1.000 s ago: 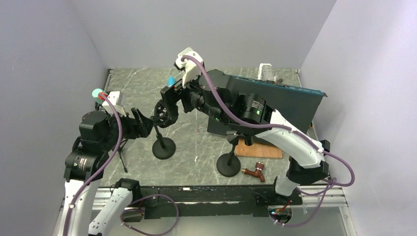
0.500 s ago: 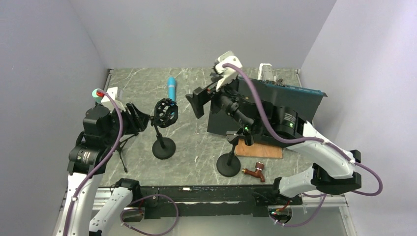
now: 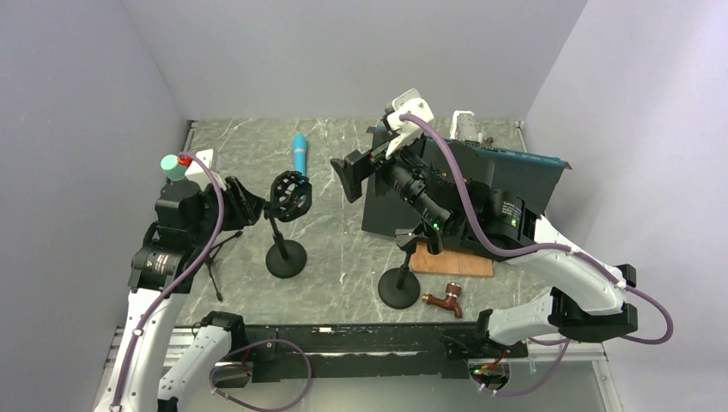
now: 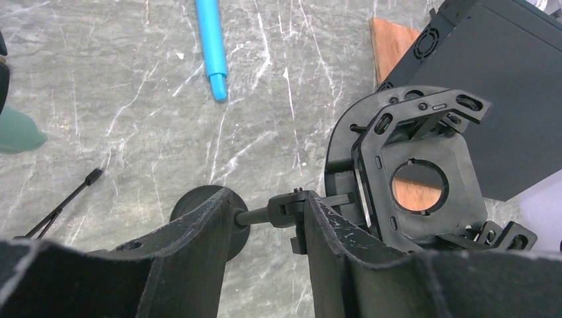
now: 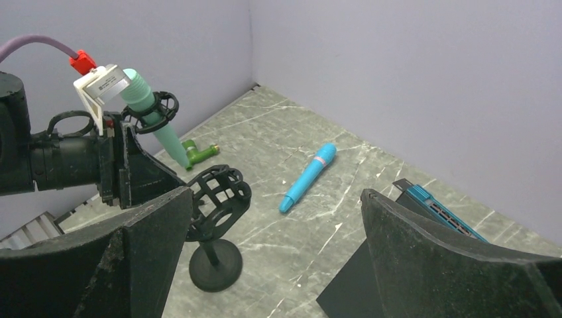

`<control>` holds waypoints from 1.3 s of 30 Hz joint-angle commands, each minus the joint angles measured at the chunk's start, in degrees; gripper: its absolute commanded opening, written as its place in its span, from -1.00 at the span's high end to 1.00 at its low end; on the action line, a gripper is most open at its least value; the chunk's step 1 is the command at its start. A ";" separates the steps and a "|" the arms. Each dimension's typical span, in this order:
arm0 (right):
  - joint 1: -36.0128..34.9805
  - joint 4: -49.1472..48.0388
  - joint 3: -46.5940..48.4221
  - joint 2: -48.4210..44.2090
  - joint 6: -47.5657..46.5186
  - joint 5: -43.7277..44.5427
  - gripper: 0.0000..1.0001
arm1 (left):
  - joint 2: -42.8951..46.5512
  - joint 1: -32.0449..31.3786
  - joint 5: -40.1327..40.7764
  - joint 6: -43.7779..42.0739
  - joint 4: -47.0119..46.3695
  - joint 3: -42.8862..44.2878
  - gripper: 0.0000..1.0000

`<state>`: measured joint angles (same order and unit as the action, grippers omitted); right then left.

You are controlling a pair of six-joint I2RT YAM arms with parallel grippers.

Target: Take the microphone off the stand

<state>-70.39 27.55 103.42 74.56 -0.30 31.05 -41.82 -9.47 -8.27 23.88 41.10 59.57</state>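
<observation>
- The grey marbled table (image 3: 240,142) fills the middle of the overhead frame, with purple walls on three sides.
- A dark flat box with a teal edge (image 3: 536,180) lies at the right of the table, and my right arm crosses over it.
- The right gripper (image 3: 352,176) hangs in the air at upper centre of the overhead frame. Its fingers are spread wide with nothing between them.
- The left gripper (image 4: 268,199) sits at the left, level with the neck of the black stand with a round base and a cage-like holder (image 3: 286,257). Its fingers are parted, one on each side of the joint under the holder. I cannot tell whether they touch it.
- The holder's ring is vacant, and I see a patch of wood through it in the left wrist view.
- A second black round-based stand (image 3: 400,287) is at lower centre, just left of a flat wooden board (image 3: 464,264) that pokes out from under the box.
- The slim bright blue microphone (image 3: 300,153) lies flat on the table at upper centre-left. It is out of the holder and well apart from both grippers.
- A pale teal microphone (image 5: 151,116) sits tilted in a ring clip at far left.
- A small brown tap (image 3: 445,300) lies near the lower edge, beside the board.
</observation>
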 commanded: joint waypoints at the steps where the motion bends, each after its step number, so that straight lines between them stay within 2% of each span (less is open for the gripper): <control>1: -0.32 -3.37 -0.32 -0.83 -0.87 0.41 -1.00 | 0.92 -0.08 -0.23 0.90 -1.41 -2.44 0.06; 8: -0.27 -4.08 -1.17 -0.66 -0.74 0.14 -1.00 | 2.23 -0.11 0.42 0.73 -0.70 -5.11 0.09; 12: -0.27 -3.53 -0.98 -0.44 -0.58 0.07 -1.00 | 1.54 -0.11 -2.66 0.40 -0.25 -0.87 -0.29; 14: -0.28 -3.67 -1.35 -0.71 -0.49 -0.15 -1.00 | -0.05 -0.08 -3.51 0.63 1.57 2.72 -0.33; 19: -0.30 -4.82 -2.83 -1.96 -0.50 -0.04 -1.00 | -1.84 -0.11 -4.69 0.75 1.77 4.46 -0.25; 30: -0.33 -5.50 -3.60 -2.32 -0.76 0.16 -1.00 | 0.92 -0.11 -4.31 1.98 1.67 -2.98 -0.06; 36: -0.27 -5.93 -3.70 -2.07 -0.84 -0.20 -1.00 | 1.08 -0.11 -0.60 0.64 1.89 -7.99 0.03; 39: -0.28 -5.46 -3.30 -1.77 -0.75 -0.11 -1.00 | 0.78 -0.11 4.09 0.42 3.86 -9.12 0.12</control>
<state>-70.39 24.60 99.68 73.69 -0.47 31.03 -39.42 -9.47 -11.68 26.52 35.59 54.57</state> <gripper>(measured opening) 0.999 0.472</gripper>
